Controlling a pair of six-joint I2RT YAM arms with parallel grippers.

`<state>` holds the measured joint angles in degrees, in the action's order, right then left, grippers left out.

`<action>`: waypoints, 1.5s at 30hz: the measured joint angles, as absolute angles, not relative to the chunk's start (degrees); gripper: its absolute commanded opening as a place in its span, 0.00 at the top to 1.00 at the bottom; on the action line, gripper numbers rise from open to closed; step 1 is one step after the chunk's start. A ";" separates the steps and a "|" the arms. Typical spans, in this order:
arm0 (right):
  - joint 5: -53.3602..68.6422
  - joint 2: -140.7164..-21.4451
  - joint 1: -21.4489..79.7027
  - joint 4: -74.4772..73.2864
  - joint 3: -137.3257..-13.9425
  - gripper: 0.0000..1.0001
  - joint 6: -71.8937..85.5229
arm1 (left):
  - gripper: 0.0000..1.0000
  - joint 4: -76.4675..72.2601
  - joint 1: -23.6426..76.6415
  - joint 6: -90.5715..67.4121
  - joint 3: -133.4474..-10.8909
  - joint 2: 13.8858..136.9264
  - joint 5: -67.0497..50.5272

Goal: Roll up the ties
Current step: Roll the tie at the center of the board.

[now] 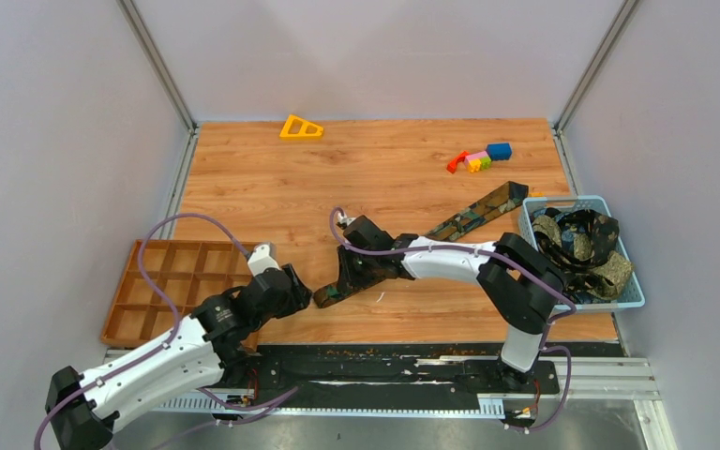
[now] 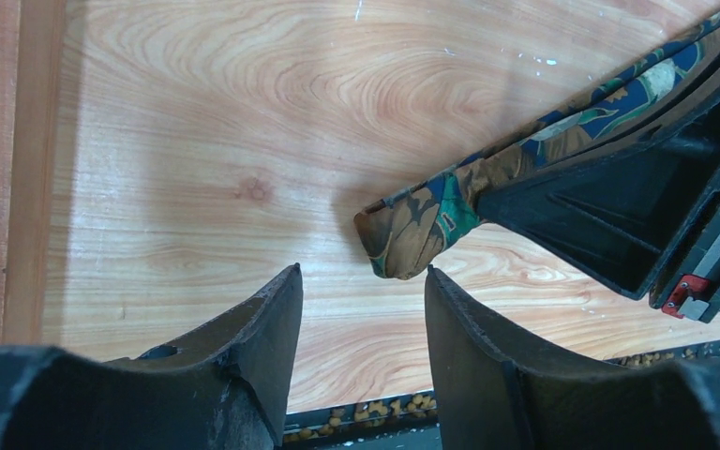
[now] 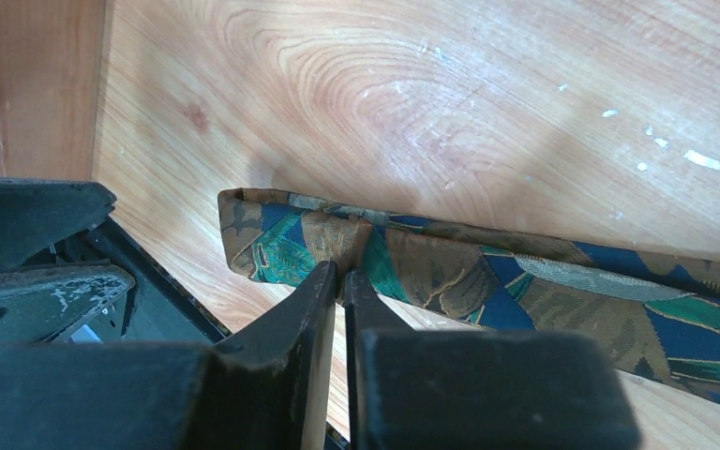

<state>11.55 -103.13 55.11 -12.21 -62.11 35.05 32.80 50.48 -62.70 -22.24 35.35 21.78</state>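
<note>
Top external view: you have one tie (image 1: 473,216) laid diagonally across the desk (image 1: 375,159). Its wider end lies near the blue basket (image 1: 630,298), which holds the other ties (image 1: 581,239), and its narrow end lies down between the two arms. It lies flat; no roll is begun. The orange compartment tray (image 1: 150,272) sits beside the left arm, and the toy blocks (image 1: 478,157) lie well apart at the far side.

Left wrist view: your left jaws stand moderately wide with nothing between them. The tie's narrow end lies just beyond their tips, untouched. The right arm's black housing crowds the same spot from the right.

Right wrist view: your right jaws are drawn narrow and nip the tie's near edge close to the narrow end. The cloth puckers at the tips.

Risks, as judged:
- The pinch takes only an edge, so the fabric may slip out once you start turning it.
- Both arms work at one end, near enough to knock together.
- With the long tail unrestrained, a roll may skew or drag the whole tie along the desk.
</note>
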 measured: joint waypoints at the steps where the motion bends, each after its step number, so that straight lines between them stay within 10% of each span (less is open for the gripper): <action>1: 11.35 -103.20 55.11 -12.32 -62.08 0.96 35.09 | 0.43 32.67 50.48 -62.72 -22.11 35.62 21.56; 37: 10.22 -103.83 55.11 -5.50 -56.99 1.00 35.53 | 0.65 10.79 50.48 -71.09 -14.55 50.65 15.68; 45: 10.22 -103.83 55.11 -5.34 -56.93 1.00 35.53 | 0.57 6.28 50.48 -72.12 -13.91 52.99 15.53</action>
<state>10.22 -103.83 55.11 -5.34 -56.93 35.53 6.28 50.48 -72.12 -13.91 52.99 15.53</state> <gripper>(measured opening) 0.032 0.412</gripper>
